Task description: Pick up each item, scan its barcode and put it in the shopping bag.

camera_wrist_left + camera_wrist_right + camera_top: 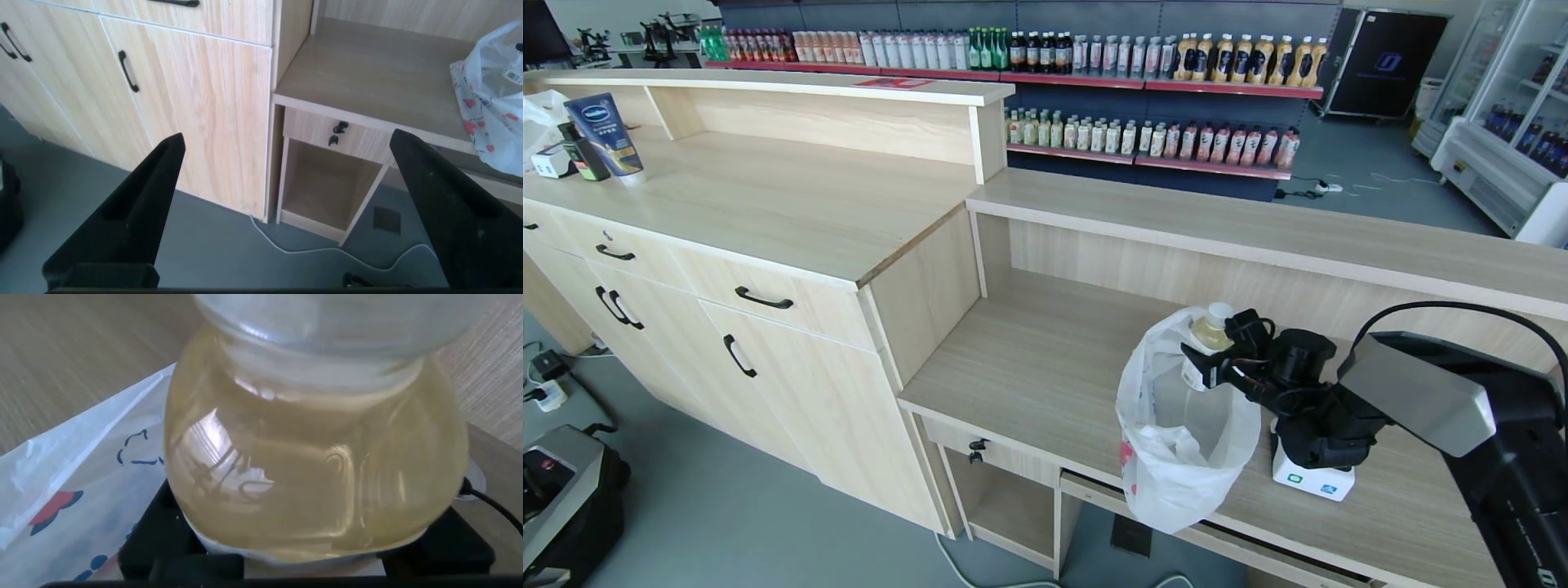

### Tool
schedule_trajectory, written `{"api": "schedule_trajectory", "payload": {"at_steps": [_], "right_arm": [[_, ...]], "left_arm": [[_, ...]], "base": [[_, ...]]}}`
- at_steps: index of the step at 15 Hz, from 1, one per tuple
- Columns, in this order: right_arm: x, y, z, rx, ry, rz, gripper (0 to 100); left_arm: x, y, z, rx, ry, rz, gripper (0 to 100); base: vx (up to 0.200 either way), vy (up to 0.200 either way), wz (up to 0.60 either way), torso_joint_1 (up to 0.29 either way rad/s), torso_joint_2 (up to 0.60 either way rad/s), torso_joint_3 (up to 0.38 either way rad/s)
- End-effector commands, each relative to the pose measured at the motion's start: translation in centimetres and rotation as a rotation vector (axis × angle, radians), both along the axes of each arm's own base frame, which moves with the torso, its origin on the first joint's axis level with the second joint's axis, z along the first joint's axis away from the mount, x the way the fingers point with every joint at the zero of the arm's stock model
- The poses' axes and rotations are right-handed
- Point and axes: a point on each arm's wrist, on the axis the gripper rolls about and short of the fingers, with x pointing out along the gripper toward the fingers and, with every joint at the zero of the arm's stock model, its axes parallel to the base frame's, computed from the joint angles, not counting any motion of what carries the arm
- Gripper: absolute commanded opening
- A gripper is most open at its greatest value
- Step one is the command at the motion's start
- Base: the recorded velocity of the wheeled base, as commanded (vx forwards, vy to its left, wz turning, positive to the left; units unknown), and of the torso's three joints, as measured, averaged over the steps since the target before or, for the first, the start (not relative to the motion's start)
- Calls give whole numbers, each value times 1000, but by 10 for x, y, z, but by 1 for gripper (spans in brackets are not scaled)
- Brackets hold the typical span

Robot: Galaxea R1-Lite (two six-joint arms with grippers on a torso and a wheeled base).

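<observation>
Head view, bottle (1207,339): upright, with pale yellow liquid and a white cap, at the open mouth of the shopping bag (1176,445); close up in the right wrist view (319,457).
Right gripper (1215,363): fingers clamped on the bottle's upper body.
Shopping bag: white plastic, standing at the front edge of the lower counter (1029,359), with its printed side in the right wrist view (73,498).
Scanner (1311,479): small white box just beside the bag, under the right arm.
Left gripper (288,147): fingers spread wide, holding nothing, above the floor before the cabinet.
Blue tube (605,135): on the upper counter, well apart from the bag.
</observation>
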Motion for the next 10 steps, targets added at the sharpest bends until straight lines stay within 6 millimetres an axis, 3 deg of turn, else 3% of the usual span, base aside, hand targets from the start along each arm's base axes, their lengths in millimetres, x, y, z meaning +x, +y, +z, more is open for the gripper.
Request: {"api": "schedule_trajectory", "payload": {"at_steps": [1, 10], "right_arm": [[3, 1, -11, -2, 13, 5, 0], [3, -2, -22, -3, 36, 10, 0]], "left_arm": [[0, 0, 0, 0, 0, 0, 100], [0, 0, 0, 0, 0, 0, 100]], "base": [[0, 0, 0, 0, 0, 0], [0, 0, 0, 0, 0, 0]]}}
